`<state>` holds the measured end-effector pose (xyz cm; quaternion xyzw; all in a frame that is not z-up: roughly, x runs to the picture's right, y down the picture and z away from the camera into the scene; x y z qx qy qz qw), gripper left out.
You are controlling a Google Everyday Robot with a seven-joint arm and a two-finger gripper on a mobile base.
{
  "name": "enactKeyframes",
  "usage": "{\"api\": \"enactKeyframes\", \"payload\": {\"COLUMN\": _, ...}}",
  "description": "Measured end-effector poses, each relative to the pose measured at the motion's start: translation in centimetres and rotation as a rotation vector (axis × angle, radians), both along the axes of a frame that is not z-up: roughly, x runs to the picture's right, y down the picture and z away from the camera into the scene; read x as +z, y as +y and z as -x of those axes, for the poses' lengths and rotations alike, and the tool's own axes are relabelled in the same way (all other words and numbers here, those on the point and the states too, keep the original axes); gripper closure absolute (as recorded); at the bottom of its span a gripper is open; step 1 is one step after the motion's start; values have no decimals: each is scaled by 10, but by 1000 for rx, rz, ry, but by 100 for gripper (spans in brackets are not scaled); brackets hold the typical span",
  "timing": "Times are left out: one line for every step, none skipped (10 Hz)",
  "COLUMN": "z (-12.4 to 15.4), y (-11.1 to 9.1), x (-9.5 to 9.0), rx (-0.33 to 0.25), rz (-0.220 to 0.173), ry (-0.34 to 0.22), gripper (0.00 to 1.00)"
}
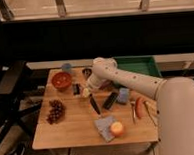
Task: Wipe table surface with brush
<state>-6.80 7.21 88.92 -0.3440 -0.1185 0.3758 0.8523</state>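
The brush [94, 104] is a slim black stick held at a slant by my gripper above the light wooden table surface [74, 131], near its middle. My gripper [86, 92] hangs low over the table at the brush's upper end, holding it. The white arm reaches in from the lower right, bends above the table's back edge and comes down to the gripper.
A red bowl [61, 80], a blue cup [67, 68] and a dark can [86, 71] stand at the back left. Grapes [55, 111] lie left. A flat black bar [110, 100], a blue block [123, 95], a cloth [104, 126] with an apple [116, 129] and a red pepper [138, 108] lie right. A green tray [135, 67] sits behind.
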Motion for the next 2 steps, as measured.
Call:
{"api": "enactKeyframes", "payload": {"z": 10, "y": 5, "x": -2, "rx": 9, "rz": 8, "ry": -1, "gripper": 100}}
{"api": "enactKeyframes", "payload": {"z": 14, "y": 7, "x": -3, "rx": 14, "rz": 13, "ry": 0, "gripper": 100}}
